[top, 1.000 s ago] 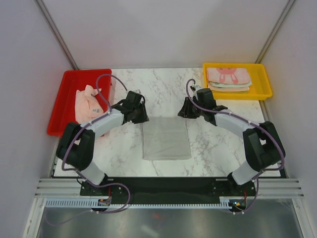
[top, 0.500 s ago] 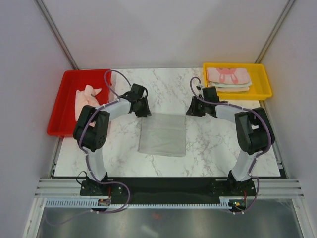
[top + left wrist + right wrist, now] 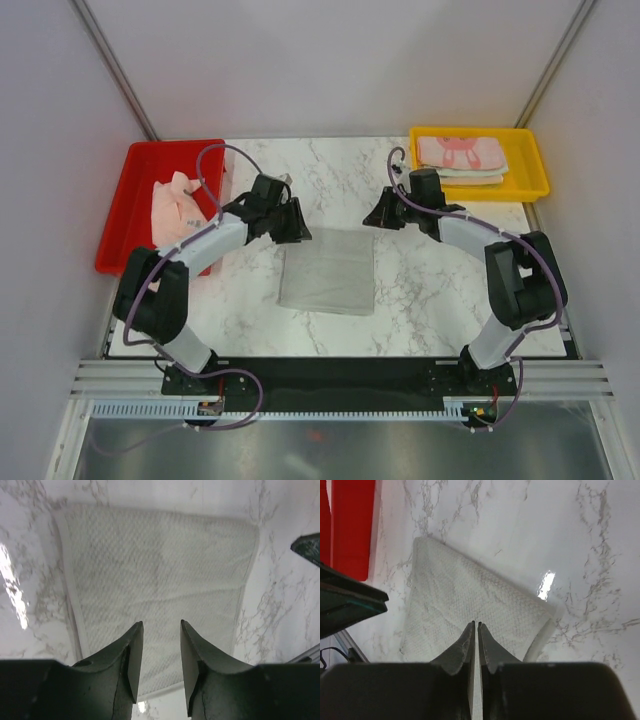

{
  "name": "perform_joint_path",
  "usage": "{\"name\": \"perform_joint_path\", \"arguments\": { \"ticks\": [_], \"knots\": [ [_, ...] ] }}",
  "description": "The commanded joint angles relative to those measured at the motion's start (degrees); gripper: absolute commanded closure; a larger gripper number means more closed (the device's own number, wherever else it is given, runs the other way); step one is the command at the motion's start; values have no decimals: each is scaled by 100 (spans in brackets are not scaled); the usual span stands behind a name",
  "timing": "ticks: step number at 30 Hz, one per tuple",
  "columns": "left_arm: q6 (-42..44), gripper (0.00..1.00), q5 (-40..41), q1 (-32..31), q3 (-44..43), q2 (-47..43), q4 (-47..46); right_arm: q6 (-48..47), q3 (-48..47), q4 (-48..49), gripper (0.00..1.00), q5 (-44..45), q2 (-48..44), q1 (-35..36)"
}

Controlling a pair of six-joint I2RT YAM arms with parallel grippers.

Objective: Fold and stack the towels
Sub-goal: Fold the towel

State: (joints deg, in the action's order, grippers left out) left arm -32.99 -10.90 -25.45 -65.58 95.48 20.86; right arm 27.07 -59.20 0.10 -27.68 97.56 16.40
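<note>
Pale grey-green towel (image 3: pixel 328 272) lies flat mid-table on the marble table (image 3: pixel 430 290), slightly skewed. It looks doubled over at one corner in the right wrist view, so probably folded once already, though I can't be certain. Left gripper (image 3: pixel 298 228) hangs over the towel's far left corner, jaws a narrow gap apart with nothing between them and the cloth below. Right gripper (image 3: pixel 374 219) sits just off the far right corner, fingers pressed together; nothing visibly pinched. Both tips are close over the same far edge. A crumpled pink towel (image 3: pixel 172 208) waits in the red tray (image 3: pixel 125 200) on the left. A folded stack (image 3: pixel 460 158) with a pink printed one on top sits in the yellow tray (image 3: pixel 530 170), far right. Risks:
- The right jaws need to open before any grab, or they will just push and bunch the cloth.
- The left's narrow gap could catch only the top layer, so the fold peels open on lift.
- The marble looks slick, so a one-sided pinch could drag the towel more askew.
- The grippers are near each other and might clash if both go inward.
</note>
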Motion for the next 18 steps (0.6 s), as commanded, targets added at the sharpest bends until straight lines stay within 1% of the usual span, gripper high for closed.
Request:
{"name": "perform_joint_path", "arguments": {
  "ticks": [1,3,4,6,9,13,15,18],
  "knots": [
    [-400,58,-185,-100,913,-635,137,298,373,639,88,-352,96,21],
    [-436,58,-71,-100,1457,-915,137,290,531,851,87,-457,237,21],
    [-453,58,121,-100,1617,-987,146,212,558,904,87,-431,298,21],
    [-497,58,228,-100,1994,-1093,146,124,559,904,86,-405,561,-5],
    [-515,59,465,-100,2216,-1041,242,-61,524,904,86,-300,878,-93],
    [-612,61,1009,-100,2234,-961,541,-403,357,589,86,-28,1055,-199],
    [-647,61,1054,-91,2173,-1031,673,-597,225,326,85,192,1055,-190],
    [-647,61,1072,-91,1972,-1268,805,-511,207,201,81,149,853,-190]
  ]
}}
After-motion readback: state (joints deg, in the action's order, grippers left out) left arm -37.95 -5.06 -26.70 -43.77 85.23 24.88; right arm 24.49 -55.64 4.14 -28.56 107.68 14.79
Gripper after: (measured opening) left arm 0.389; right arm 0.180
